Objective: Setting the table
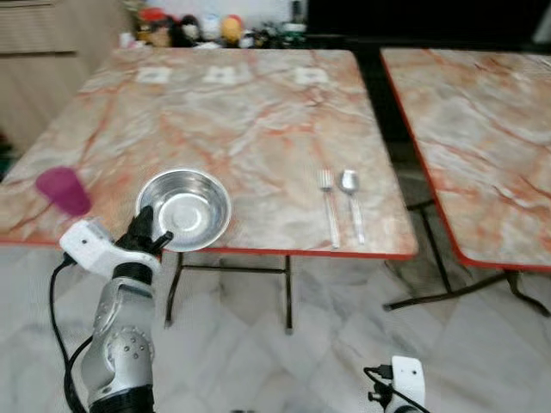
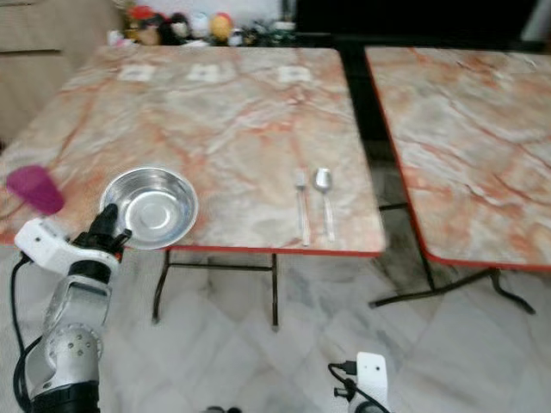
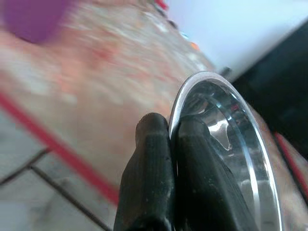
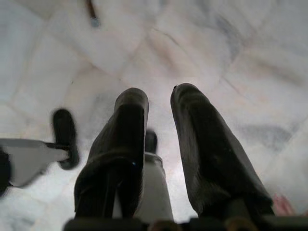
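While the left gripper (image 1: 148,231) pinches the near rim of the steel bowl (image 1: 185,209), its two black fingers (image 3: 149,178) stand closed on that rim, one outside the wall and one inside, as the left wrist view shows. A rim grip of this kind suits sliding or lifting a shallow, thin-walled bowl, and it leaves the hollow free. The bowl is held upright, mouth up, above the near left edge of the marble-patterned table (image 1: 258,120), and being round it has no long axis to align. A purple cup (image 1: 63,190) stands just left of the bowl, close to the same edge. To the right, well apart from the bowl, a fork (image 1: 329,206) and a spoon (image 1: 351,202) lie side by side, long axes running from the near edge toward the far one, heads pointing away. That layout reads as a place setting in progress.

The right gripper (image 4: 159,144) hangs low over the tiled floor (image 4: 231,57), fingers slightly parted and holding nothing. A second table (image 1: 482,129) stands to the right.
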### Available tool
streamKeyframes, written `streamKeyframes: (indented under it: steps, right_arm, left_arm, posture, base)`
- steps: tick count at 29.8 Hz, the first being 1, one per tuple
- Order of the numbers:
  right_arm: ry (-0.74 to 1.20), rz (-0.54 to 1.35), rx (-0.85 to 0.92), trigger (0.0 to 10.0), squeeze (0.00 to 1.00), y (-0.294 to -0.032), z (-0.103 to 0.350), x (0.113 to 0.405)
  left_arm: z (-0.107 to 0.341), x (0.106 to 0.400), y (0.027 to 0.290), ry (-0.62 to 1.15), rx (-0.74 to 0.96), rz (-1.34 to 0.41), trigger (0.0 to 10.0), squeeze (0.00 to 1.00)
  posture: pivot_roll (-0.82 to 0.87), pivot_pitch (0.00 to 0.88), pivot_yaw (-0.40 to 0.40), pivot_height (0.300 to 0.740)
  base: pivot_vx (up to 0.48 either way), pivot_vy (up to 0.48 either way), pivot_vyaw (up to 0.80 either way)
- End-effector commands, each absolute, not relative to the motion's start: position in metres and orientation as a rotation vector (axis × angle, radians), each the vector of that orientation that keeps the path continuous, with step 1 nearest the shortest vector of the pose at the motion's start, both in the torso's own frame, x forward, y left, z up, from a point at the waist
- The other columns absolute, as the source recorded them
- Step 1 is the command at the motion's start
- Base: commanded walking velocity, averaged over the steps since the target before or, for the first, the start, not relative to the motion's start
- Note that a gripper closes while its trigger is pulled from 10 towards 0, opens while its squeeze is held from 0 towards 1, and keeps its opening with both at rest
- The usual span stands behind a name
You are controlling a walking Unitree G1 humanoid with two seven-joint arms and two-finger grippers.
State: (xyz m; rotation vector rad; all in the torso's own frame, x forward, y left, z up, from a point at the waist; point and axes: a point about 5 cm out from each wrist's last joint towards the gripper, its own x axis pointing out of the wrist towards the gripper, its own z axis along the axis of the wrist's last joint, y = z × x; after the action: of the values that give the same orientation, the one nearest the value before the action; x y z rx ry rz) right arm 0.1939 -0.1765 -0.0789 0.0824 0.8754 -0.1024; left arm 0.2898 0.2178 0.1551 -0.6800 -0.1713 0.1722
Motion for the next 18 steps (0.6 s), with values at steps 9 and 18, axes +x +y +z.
streamKeyframes:
  steps: [9, 18]
  right_arm:
    - [0.895, -0.116, 0.103, 10.0, 0.0, -0.178, -0.082, 0.188]
    - [0.895, -0.114, 0.103, 10.0, 0.0, -0.177, -0.082, 0.188]
  left_arm:
    - [0.161, 0.291, 0.204, -0.182, -0.663, 0.104, 10.0, 0.0]
    - [0.167, 0.293, 0.196, -0.189, -0.657, 0.046, 10.0, 0.0]
  posture:
    - [0.02, 0.121, 0.003, 0.74]
    - [0.02, 0.118, 0.004, 0.74]
  base:
    - [0.0, -0.135, 0.0]
    - [0.0, -0.363, 0.0]
